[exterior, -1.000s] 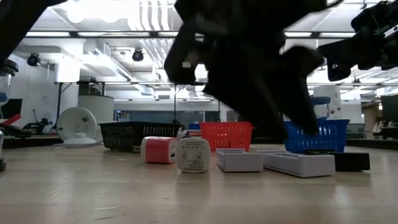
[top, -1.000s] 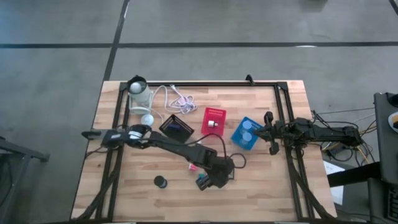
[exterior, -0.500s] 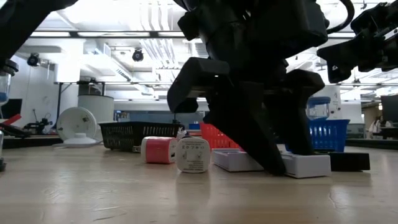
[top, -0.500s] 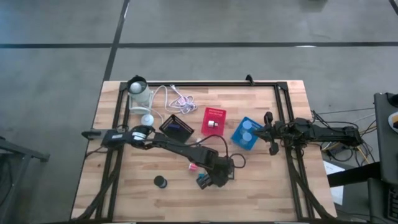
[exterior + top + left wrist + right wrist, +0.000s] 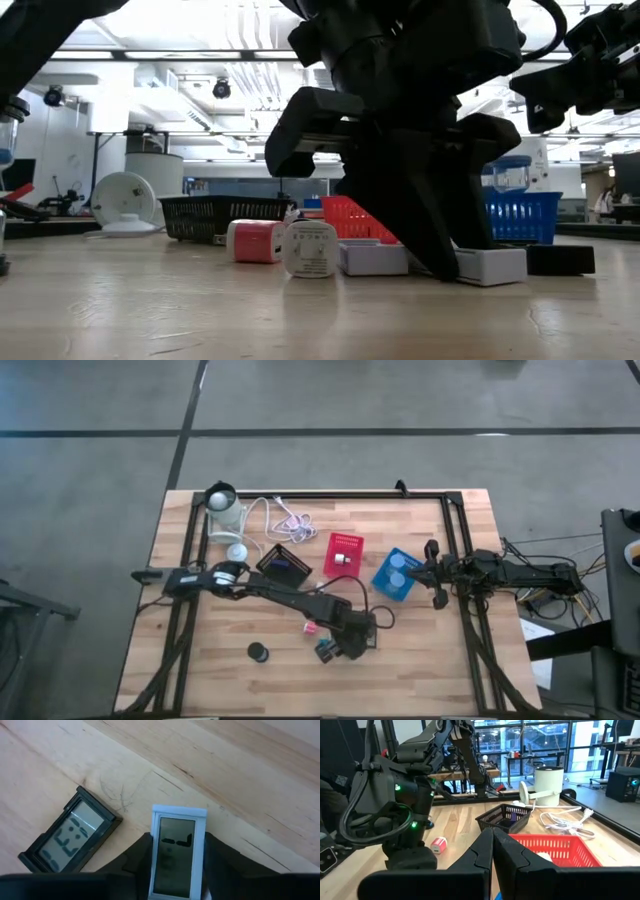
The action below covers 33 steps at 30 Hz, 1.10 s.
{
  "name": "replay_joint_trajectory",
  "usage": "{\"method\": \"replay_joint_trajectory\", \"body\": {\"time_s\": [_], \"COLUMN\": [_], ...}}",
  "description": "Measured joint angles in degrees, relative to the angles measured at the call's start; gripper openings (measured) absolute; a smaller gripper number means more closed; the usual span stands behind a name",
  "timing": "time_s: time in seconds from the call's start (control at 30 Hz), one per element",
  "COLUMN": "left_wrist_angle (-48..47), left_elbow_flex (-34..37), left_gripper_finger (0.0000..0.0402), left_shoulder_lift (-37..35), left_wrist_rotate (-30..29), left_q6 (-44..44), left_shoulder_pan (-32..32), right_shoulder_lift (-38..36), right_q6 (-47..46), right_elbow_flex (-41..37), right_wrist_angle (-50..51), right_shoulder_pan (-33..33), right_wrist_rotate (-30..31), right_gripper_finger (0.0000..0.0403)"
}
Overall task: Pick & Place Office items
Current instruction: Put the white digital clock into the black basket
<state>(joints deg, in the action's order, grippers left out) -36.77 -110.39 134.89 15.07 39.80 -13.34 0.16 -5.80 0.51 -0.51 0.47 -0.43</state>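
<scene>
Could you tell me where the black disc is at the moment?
In the high view, the black disc lies alone on the near left of the table, left of the left gripper.

The left gripper [image 5: 440, 262] stands down on the table [image 5: 200, 310] against a white block [image 5: 490, 266], beside a pink block [image 5: 255, 241] and a round white piece [image 5: 310, 248]

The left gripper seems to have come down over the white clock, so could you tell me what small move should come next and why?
Probably finish closing. In the left wrist view the left gripper has a finger on each side of the white clock, which lies flat on the table; the black clock lies apart, clear of the fingers.
</scene>
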Motion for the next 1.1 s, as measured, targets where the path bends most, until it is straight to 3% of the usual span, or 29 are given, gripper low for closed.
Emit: {"method": "replay_joint_trajectory", "body": {"time_s": [0.23, 0.47, 0.7, 0.9, 1.1], "left_wrist_angle": [-5.63, -20.89, -27.21, -28.16, -20.41], "left_elbow_flex": [-5.84, -17.43, -23.05, -17.14, 2.28], "left_gripper_finger": [0.0142, 0.0143, 0.0144, 0.0144, 0.0144], "left_shoulder_lift": [0.07, -0.40, -7.68, -21.90, -40.38], "left_wrist_rotate": [-0.08, 0.13, 1.20, 2.62, 6.63], "left_q6": [1.75, 2.74, 1.23, -3.91, -10.07], "left_shoulder_pan": [0.00, 0.28, 3.55, 7.63, 12.57], "right_shoulder_lift": [0.04, 0.02, 0.04, 0.04, -0.04], "right_q6": [-0.04, -0.41, -1.07, -1.07, -1.33], "right_elbow_flex": [0.00, 0.00, 0.00, 0.00, 0.01], "right_wrist_angle": [0.02, 0.04, 0.07, 0.04, 0.02], "right_shoulder_pan": [0.00, 0.00, -0.02, 0.00, 0.00], "right_wrist_rotate": [-0.01, -0.01, 0.00, 0.00, 0.03], "right_gripper_finger": [0.0008, 0.0008, 0.0008, 0.0008, 0.0008]}}
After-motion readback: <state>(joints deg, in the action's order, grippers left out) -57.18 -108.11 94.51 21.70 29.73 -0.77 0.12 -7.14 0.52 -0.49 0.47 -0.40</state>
